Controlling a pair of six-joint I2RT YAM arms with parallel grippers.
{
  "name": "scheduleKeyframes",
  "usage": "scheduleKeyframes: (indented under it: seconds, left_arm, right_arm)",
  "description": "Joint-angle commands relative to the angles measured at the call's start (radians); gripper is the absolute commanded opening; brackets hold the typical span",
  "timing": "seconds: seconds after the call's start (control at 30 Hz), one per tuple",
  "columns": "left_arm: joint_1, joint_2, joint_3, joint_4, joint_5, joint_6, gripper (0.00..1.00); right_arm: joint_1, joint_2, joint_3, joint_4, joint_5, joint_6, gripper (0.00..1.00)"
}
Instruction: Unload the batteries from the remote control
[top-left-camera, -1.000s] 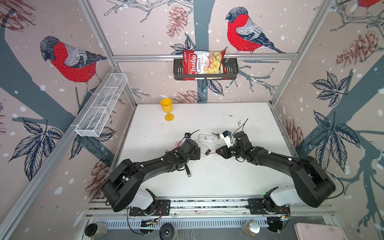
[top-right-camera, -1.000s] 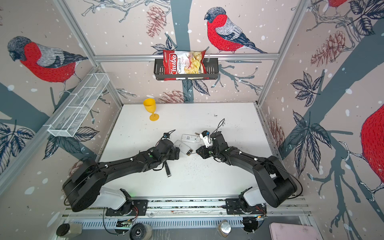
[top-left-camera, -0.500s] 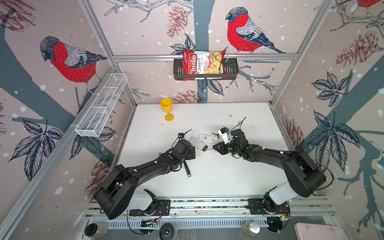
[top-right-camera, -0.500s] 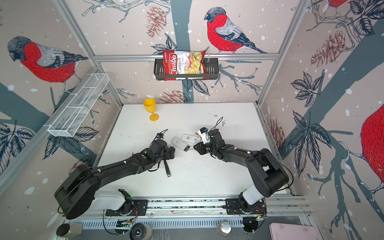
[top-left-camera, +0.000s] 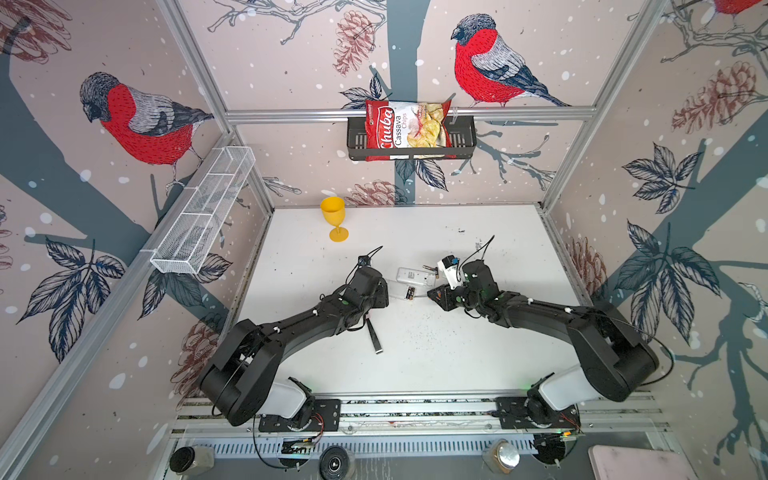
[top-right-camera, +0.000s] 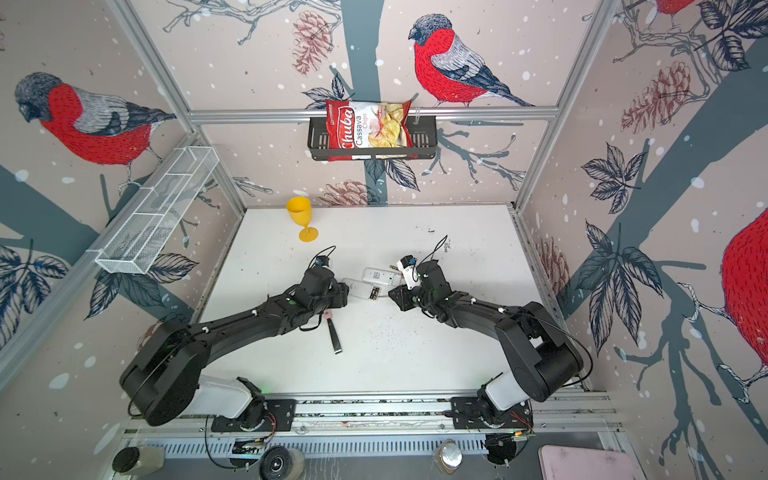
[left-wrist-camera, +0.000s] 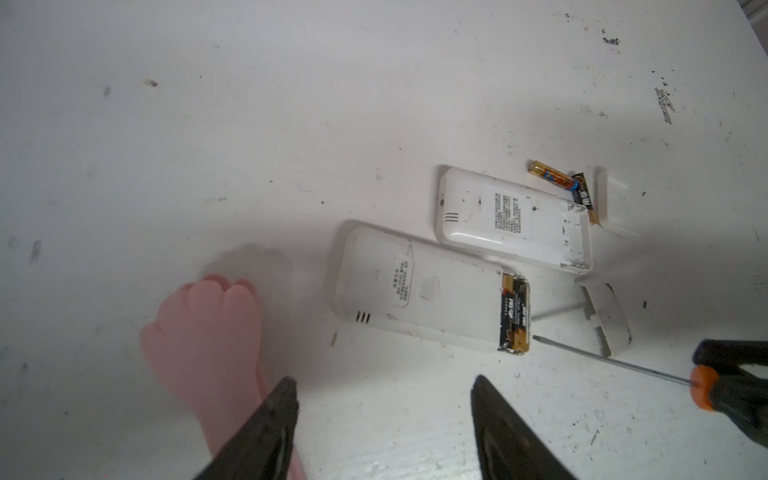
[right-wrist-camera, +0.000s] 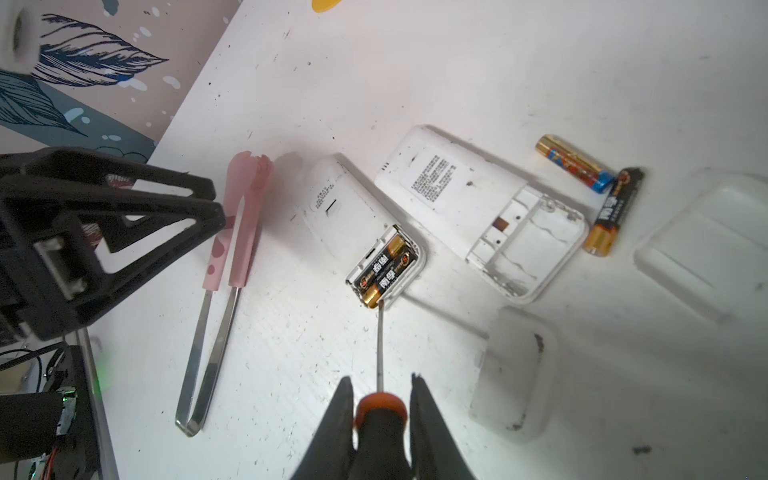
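Observation:
Two white remotes lie back up, side by side. The nearer remote control (right-wrist-camera: 353, 208) (top-left-camera: 399, 290) has an open compartment with two batteries (right-wrist-camera: 386, 266) (left-wrist-camera: 514, 316) inside. The other remote (right-wrist-camera: 453, 187) has an empty compartment, and two loose batteries (right-wrist-camera: 575, 164) (right-wrist-camera: 611, 212) lie beside it. My right gripper (right-wrist-camera: 380, 380) (top-left-camera: 436, 294) is shut on the orange-and-black screwdriver (right-wrist-camera: 380, 411), whose tip touches the end of a battery in the compartment. My left gripper (left-wrist-camera: 384, 384) (top-left-camera: 384, 291) is open and empty, just short of the nearer remote's other end.
Pink-handled metal tongs (right-wrist-camera: 235, 232) (top-left-camera: 374, 336) lie beside the left gripper. Two white battery covers (right-wrist-camera: 515, 374) (right-wrist-camera: 706, 241) rest near the remotes. A yellow goblet (top-left-camera: 334, 218) stands at the back. On the walls hang a chips bag in a black basket (top-left-camera: 411, 133) and a wire rack (top-left-camera: 203, 212).
My left gripper has moved a little forward and its jaws stand narrower. The right gripper has shifted slightly forward with the screwdriver.

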Motion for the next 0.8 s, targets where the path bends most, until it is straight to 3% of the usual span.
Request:
scheduleKeyframes:
  seconds: [0.0,0.4,0.77]
  left_arm:
    - [0.014,0.032,0.040,0.002,0.013,0.037,0.65]
    - [0.031,0.125,0.073,0.053,0.091,0.009,0.65]
    - [0.030,0.191,0.105,0.047,0.046,0.036,0.64]
  right_arm:
    - [-0.001,-0.031,0.002,0.020,-0.005,-0.029,0.00]
    - [-0.011,0.036,0.053,-0.027,-0.011,-0.068,0.00]
    - [-0.008,0.063,0.065,-0.029,-0.014,-0.080,0.00]
